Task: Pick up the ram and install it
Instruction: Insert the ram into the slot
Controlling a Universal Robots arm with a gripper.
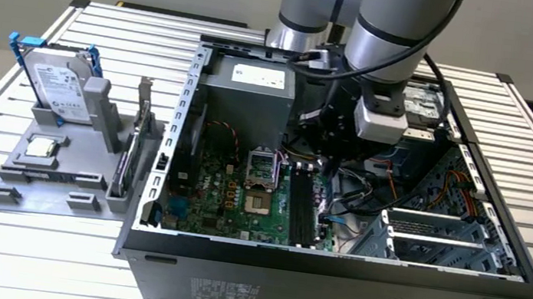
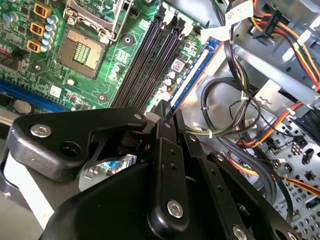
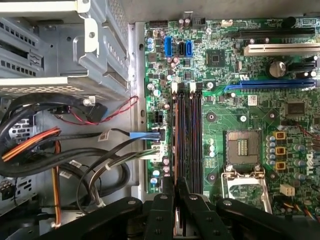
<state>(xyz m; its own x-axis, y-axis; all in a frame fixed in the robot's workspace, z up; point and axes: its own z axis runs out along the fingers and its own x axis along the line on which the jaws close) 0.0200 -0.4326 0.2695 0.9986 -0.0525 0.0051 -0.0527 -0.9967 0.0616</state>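
Observation:
My gripper (image 2: 166, 114) is down inside the open computer case (image 1: 154, 181), shut on the ram (image 2: 192, 75). The ram shows edge-on as a thin, blue-edged stick reaching out from between the black fingertips. It runs parallel to the black memory slots (image 2: 145, 65) with white end latches, on their cable side. In the first wrist view the gripper (image 3: 176, 192) sits in line with the slots (image 3: 192, 135), over the outermost one nearest the cables. I cannot tell whether the ram touches a slot. In the exterior view the gripper (image 1: 323, 157) hangs just above the motherboard (image 1: 230, 191).
Bundles of cables (image 2: 240, 115) and the drive cage (image 3: 75, 45) crowd the side of the slots. The CPU socket (image 3: 244, 147) lies on their other side. Outside the case, a grey holder (image 1: 46, 175) carries a hard drive (image 1: 58, 83), a chip and an upright card (image 1: 140, 129).

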